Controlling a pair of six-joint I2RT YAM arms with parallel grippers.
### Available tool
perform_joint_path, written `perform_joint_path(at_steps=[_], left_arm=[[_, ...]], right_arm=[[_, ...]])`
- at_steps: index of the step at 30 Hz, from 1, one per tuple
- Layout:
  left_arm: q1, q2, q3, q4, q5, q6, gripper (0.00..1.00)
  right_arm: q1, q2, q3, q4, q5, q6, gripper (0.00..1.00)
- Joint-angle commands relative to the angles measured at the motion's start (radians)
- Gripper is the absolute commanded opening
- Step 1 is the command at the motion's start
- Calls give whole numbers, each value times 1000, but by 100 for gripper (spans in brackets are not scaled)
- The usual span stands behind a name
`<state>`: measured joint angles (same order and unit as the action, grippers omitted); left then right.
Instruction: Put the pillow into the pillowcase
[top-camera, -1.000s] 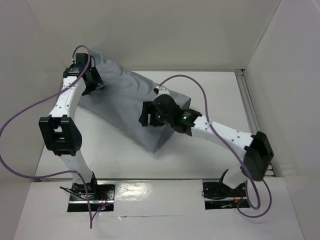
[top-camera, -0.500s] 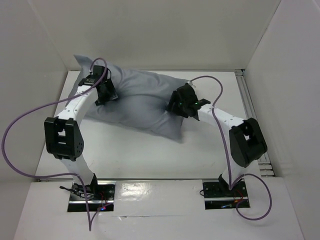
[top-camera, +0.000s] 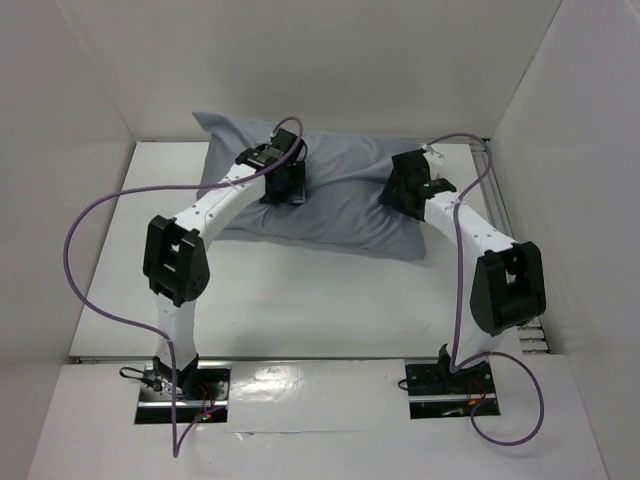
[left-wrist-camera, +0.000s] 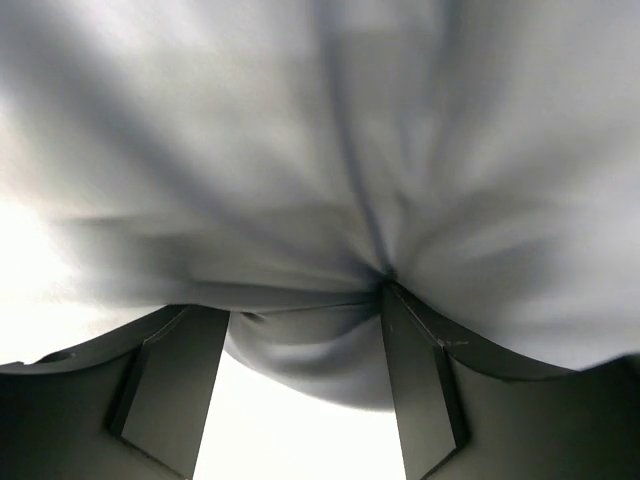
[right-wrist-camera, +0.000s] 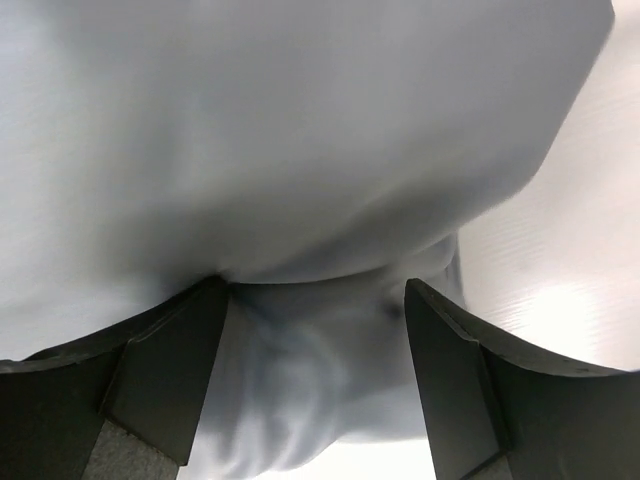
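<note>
Wrist views show left fingers (left-wrist-camera: 170, 390) and right fingers (right-wrist-camera: 165, 370) each pinching bunched pillowcase (top-camera: 340, 205), hidden from overhead.

Bright, even overhead light; wrist views soft and blurred, pillowcase (left-wrist-camera: 330, 150) close, white glare below.

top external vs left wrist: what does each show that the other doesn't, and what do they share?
Only top external: the whole pillowcase, plump, lying across the far side of the table, and the right gripper at its right end.
Only left wrist: a bulge of fabric fills the gap between the left gripper fingers, with creases running to one finger's tip.
Both: the left gripper is on the blue-grey pillowcase, and no white pillow shows.
</note>
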<state>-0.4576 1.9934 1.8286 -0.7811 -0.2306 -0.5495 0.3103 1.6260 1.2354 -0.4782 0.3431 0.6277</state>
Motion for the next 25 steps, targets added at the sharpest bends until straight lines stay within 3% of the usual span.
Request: perform_joint_path(at_steps=[1, 7, 11, 19, 25], left_arm=[[-133, 7, 67, -76, 154, 10, 74], [-95, -145, 188, -211, 19, 6, 78], [-47, -252, 244, -279, -41, 26, 79], [-27, -631, 17, -167, -107, 36, 81], [-18, -792, -97, -107, -130, 48, 82]], right_arm=[[-22, -18, 97, -50, 14, -63, 80], [-36, -181, 237, -174, -10, -143, 97], [-36, -281, 260, -264, 0, -158, 100], [-56, -512, 173, -370, 138, -168, 100], [-77, -623, 99, -456, 181, -140, 100]])
